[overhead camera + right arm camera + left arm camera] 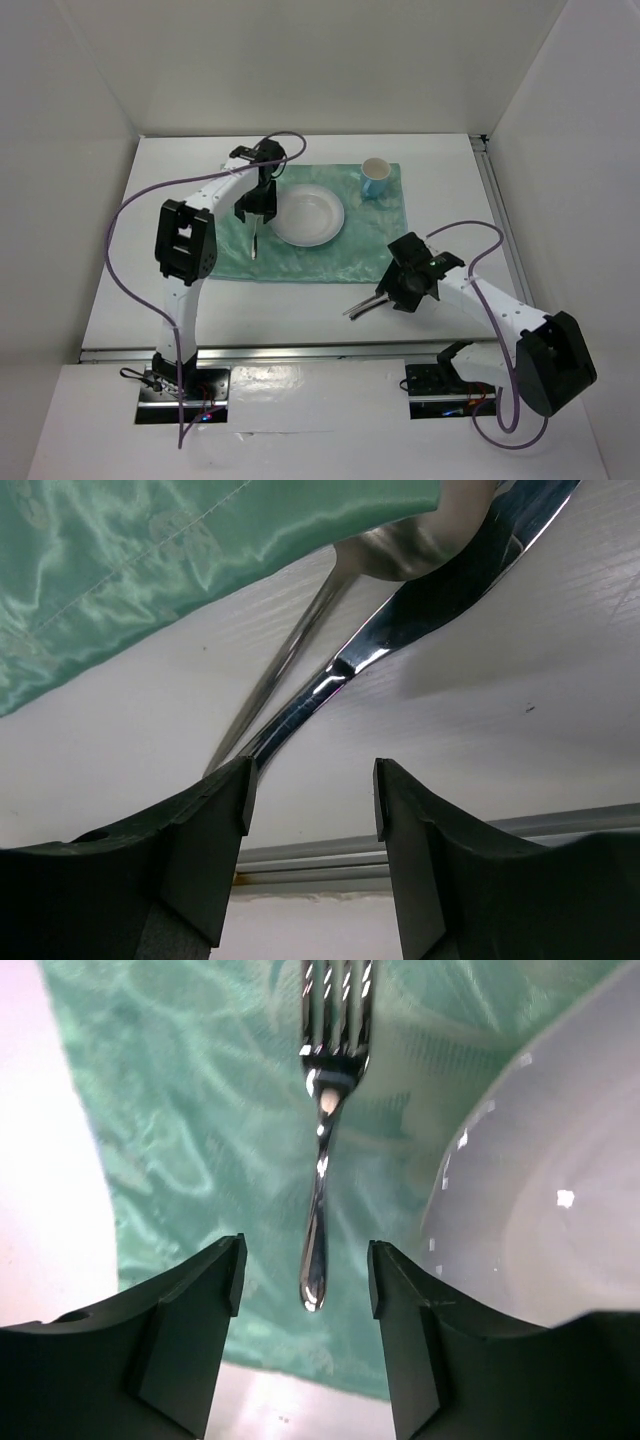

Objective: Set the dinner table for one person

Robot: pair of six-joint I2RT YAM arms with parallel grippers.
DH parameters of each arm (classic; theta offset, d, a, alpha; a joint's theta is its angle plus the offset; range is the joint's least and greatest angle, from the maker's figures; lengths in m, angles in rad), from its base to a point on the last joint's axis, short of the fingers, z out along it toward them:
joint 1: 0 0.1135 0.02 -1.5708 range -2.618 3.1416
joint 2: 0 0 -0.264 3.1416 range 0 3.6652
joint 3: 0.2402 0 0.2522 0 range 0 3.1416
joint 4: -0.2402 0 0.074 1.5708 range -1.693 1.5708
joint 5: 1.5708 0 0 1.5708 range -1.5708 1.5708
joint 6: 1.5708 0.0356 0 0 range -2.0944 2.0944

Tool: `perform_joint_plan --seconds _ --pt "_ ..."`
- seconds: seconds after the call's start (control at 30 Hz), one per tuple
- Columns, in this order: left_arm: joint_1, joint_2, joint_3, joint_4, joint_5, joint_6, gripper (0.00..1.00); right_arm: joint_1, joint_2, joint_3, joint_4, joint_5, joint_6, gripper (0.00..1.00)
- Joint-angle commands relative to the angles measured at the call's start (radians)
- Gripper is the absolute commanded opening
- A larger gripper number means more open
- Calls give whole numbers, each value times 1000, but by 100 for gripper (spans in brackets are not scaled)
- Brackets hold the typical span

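Note:
On the white dinner table (130, 290) lies a green placemat (330, 250) with a white plate (308, 213) and a blue-and-white cup (375, 177). A fork (254, 243) lies on the placemat just left of the plate. My left gripper (256, 212) is open above it; in the left wrist view the fork (322, 1170) lies between my open fingers (200, 1300), untouched, with the plate (540, 1190) to the right. A spoon and knife (362, 304) lie on the table below the placemat. My right gripper (388, 293) is open beside them; the knife (420, 610) and spoon (290, 665) lie ahead of it.
A metal rail (300, 350) runs along the near table edge, also in the right wrist view (560, 825). White walls enclose the table on three sides. A purple cable (130, 220) loops from the left arm.

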Motion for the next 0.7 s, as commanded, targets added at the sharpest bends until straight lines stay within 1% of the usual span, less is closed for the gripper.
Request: perform_joint_plan --seconds 0.0,0.1,0.17,0.23,0.27,0.37,0.43,0.57,0.6,0.67 --pt "3 -171 -42 -26 8 -32 69 18 27 34 56 51 91 61" --pt "3 -255 -120 -3 19 -52 69 28 67 34 68 68 113 61" --pt "3 -285 -140 -3 -30 -66 69 28 87 34 68 82 124 61" --pt "3 -306 -140 -3 -40 -66 69 28 113 34 68 93 124 61" --pt "3 -306 -140 -12 -50 -66 69 28 113 34 79 93 124 60" --pt "3 -315 -149 -21 -50 -66 68 28 149 34 106 104 124 59" --pt "3 -315 -149 -21 -32 -66 68 28 171 43 107 113 137 58" --pt "3 -315 -168 -12 -32 -66 68 28 226 53 59 137 160 57" --pt "3 -315 -168 -12 -32 -66 68 28 226 53 48 150 182 55" --pt "3 -315 -168 -12 -55 -66 68 28 226 41 39 150 193 55"
